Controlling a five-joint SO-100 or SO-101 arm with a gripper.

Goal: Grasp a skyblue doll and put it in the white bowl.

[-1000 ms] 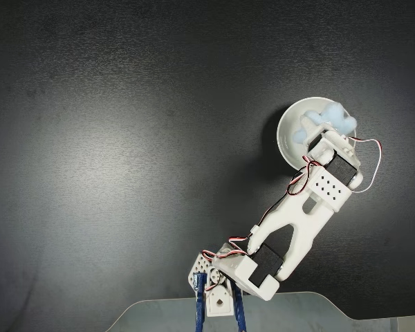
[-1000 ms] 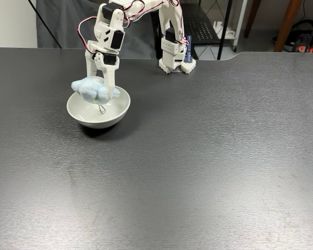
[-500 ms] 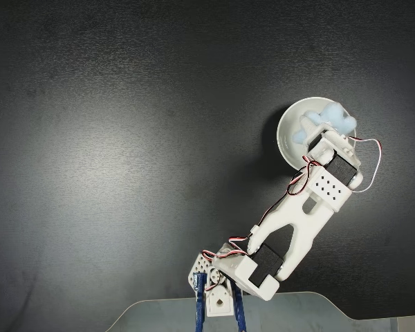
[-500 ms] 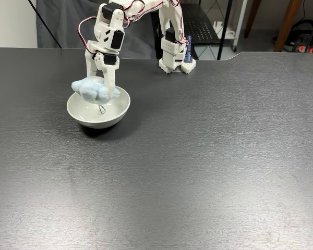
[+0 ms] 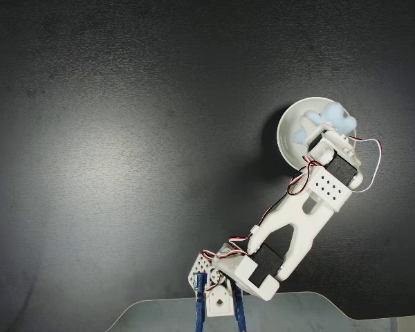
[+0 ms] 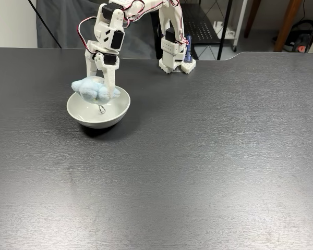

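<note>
The white bowl [image 6: 96, 115] [image 5: 288, 135] sits on the black table, at the left in a fixed view from the front and at the right in a fixed view from above. The skyblue doll [image 6: 92, 89] [image 5: 332, 119] hangs just above the bowl's far rim, its metal clasp [image 6: 101, 109] dangling inside the bowl. My gripper [image 6: 100, 87] [image 5: 319, 133] points down over the bowl and is shut on the doll. The fingertips are buried in the fluff.
The arm's base [image 6: 173, 58] [image 5: 218, 294] is clamped at the table's far edge. Black table surface [image 6: 208, 156] stretches wide to the right and front of the bowl. Chair and table legs stand behind the table.
</note>
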